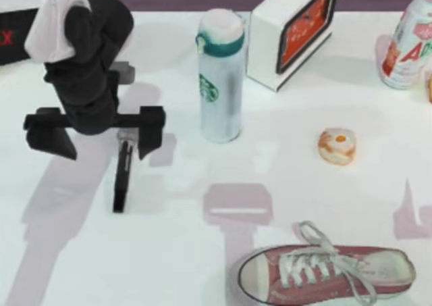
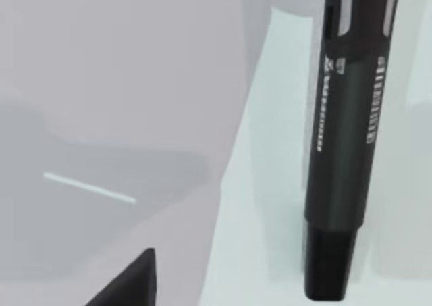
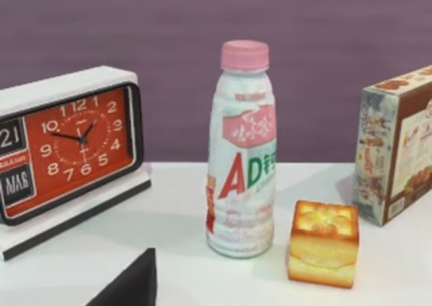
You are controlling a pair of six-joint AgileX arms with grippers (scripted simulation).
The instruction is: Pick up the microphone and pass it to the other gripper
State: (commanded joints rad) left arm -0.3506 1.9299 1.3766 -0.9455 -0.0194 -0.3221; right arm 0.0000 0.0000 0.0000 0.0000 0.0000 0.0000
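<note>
The microphone (image 1: 123,177) lies flat on the white table at the left, its black handle pointing toward the front edge. Its head end is mostly hidden under my left gripper (image 1: 100,138). That gripper hovers over the head end, open, with its two black fingers spread wide; the microphone sits close to the finger on the tumbler side. In the left wrist view the microphone (image 2: 344,137) fills the frame's side, and only one fingertip (image 2: 131,286) shows. My right arm is out of the top view; one of its fingertips (image 3: 131,286) shows, with nothing held.
A white tumbler (image 1: 220,76) stands just right of the microphone. Behind it stand a white clock (image 1: 293,32) and a pink-capped bottle (image 1: 407,46). A small round orange item (image 1: 337,146) and a red sneaker (image 1: 324,275) lie at the right front. Toast (image 3: 322,242) and a box (image 3: 398,150) stand beside the bottle.
</note>
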